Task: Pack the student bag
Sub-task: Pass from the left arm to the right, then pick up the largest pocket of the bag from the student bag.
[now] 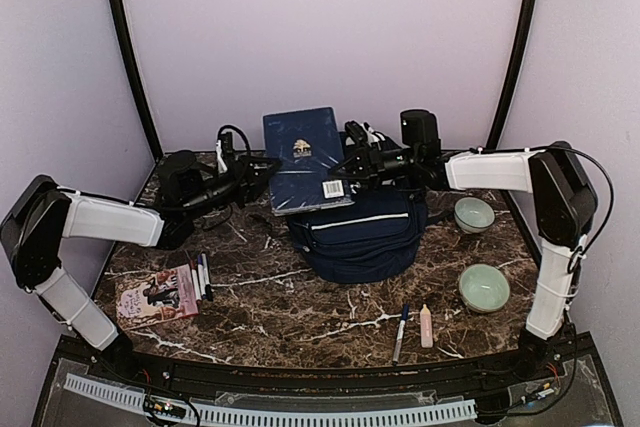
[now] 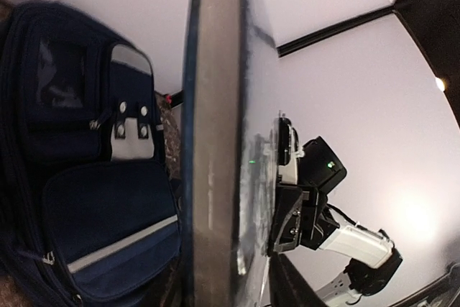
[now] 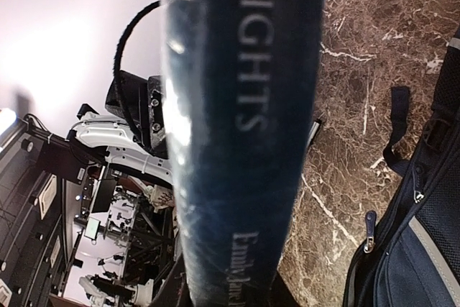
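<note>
Student bag (image 1: 365, 237): flat mid-table, at four to five o'clock from both jaws. Above its twelve o'clock end, dark blue book (image 1: 300, 147), long axis twelve to six. Right gripper (image 1: 362, 155) pinching spine at three o'clock, nearer bag; left gripper (image 1: 255, 169) at nine, jaw state untellable.

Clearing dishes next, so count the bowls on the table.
2. The far bowl sits just right of the bag; the near bowl lies closer to the front edge, on the right. The bag may hide others.
</note>
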You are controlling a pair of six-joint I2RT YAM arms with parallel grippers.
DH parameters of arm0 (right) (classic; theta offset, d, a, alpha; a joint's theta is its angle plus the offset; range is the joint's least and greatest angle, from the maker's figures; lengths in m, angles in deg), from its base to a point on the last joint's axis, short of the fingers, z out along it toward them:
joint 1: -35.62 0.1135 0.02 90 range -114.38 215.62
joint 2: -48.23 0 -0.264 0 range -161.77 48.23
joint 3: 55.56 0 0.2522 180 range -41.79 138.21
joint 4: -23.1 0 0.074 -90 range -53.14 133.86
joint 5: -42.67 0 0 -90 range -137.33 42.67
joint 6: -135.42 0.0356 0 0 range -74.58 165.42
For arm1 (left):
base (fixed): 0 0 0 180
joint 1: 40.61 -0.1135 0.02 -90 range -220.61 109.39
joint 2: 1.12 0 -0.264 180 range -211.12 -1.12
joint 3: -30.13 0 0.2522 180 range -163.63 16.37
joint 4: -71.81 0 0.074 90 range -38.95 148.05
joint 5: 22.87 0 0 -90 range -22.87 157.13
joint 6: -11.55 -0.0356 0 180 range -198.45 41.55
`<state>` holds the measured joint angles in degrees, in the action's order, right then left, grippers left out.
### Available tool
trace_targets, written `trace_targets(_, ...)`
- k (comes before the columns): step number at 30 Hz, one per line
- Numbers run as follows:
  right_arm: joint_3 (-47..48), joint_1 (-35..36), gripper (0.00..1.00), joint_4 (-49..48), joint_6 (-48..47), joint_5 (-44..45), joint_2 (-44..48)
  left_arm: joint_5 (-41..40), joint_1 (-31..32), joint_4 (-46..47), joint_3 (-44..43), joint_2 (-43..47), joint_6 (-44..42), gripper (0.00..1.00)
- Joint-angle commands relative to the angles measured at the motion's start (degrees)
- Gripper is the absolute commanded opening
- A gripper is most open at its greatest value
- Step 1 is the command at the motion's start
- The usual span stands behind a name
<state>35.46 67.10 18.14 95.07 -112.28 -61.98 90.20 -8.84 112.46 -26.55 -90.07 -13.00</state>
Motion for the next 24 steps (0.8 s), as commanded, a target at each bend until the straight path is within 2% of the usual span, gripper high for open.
trace_targets(1, -0.4, -1.6, 0.0, 2.0, -5.9, 1.0, 4.6, -0.7, 1.5, -4.5, -0.7, 1.3, -3.1, 0.46)
trace_targets(4, -0.4, -6.1, 0.0, 10.1, -13.5, 3.0, 7.2, -1.3, 1.5, -13.6, -3.1, 1.3, -7.1, 0.53)
trace_targets(7, 0.0, -10.0, 0.0, 19.6, -23.4, 6.7, 10.3, -4.1, 2.1, -25.7, -7.2, 0.9, -14.8, 0.55)
trace_targets(10, -3.3, -13.3, 0.0, 23.3, -30.0, 10.6, 15.1, -8.3, 3.1, -35.8, -12.0, 0.3, -22.8, 0.57)
trace_targets(16, -7.2, -21.8, 0.0, 32.2, -41.6, 16.7, 24.8, -7.5, 8.9, -50.9, -26.5, -6.2, -42.2, 0.53)
trace_targets(21, -9.0, -30.3, 0.0, 36.8, -45.3, 12.6, 28.5, -8.9, 14.2, -64.8, -40.3, -16.6, -56.7, 0.5)
trace_targets(24, -7.5, -34.0, 0.0, 41.2, -49.3, 12.6, 29.5, -9.4, 17.7, -70.4, -47.3, -22.4, -63.5, 0.44)
